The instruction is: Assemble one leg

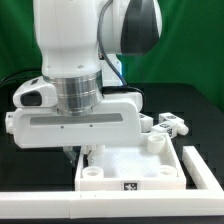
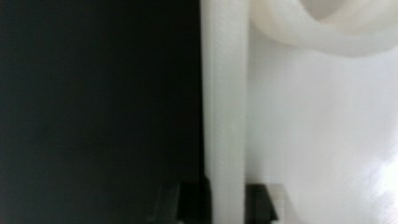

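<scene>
A large white robot arm (image 1: 80,60) fills the middle of the exterior view, reaching down from twelve o'clock over a black table (image 1: 195,110). Its broad white wrist block lies level across the centre and hides all but the tips of the pincer from this camera.

Under the wrist, toward five o'clock, lies a white square panel (image 1: 135,165) with a raised rim and round sockets at its corners. A small black-and-white tag (image 1: 130,186) sits on the side of the panel at six o'clock. A white rail (image 1: 40,205) runs along the bottom of this view and turns up the exterior view's right, just beside the panel.

The leg (image 1: 176,124), a small white blocky peg with dark tag patches, lies on the table at three o'clock from the picture's centre and at one o'clock from the panel. It is near the panel's corner and apart from the arm. It may be more than one piece lying close together; it is too small to tell.

The wrist view is blurred. Half of it is dark table (image 2: 89,100) and half is white panel (image 2: 320,130), split by the panel's raised rim (image 2: 224,100). One round socket (image 2: 320,25) shows beside the rim. The gripper (image 2: 224,200) straddles this rim: its two dark fingertips (image 2: 187,200) press flush against either side with no gap showing, so the pincer is pinching the rim.
</scene>
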